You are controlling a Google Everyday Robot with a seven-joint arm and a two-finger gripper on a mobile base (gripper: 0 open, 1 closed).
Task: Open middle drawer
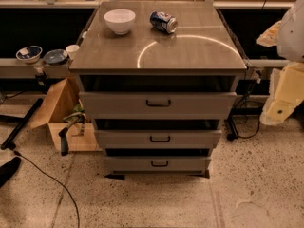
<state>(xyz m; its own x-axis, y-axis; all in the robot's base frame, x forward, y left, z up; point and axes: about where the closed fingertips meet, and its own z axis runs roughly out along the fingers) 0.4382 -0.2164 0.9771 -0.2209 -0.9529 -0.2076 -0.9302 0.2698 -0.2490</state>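
Centrally, the middle drawer (190, 139) is seen between the upper drawer (199, 103) and the lowest drawer (190, 164), while the gripper (283, 101) is held well apart at the right edge, and it is fully open.

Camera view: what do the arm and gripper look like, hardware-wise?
The arm is a rounded white-grey shell at the top right edge. Below it, the gripper, at the right edge beside the cabinet, looks like blocky cream-yellow pieces, one with a small dark round hole. No markings or cables show on either.
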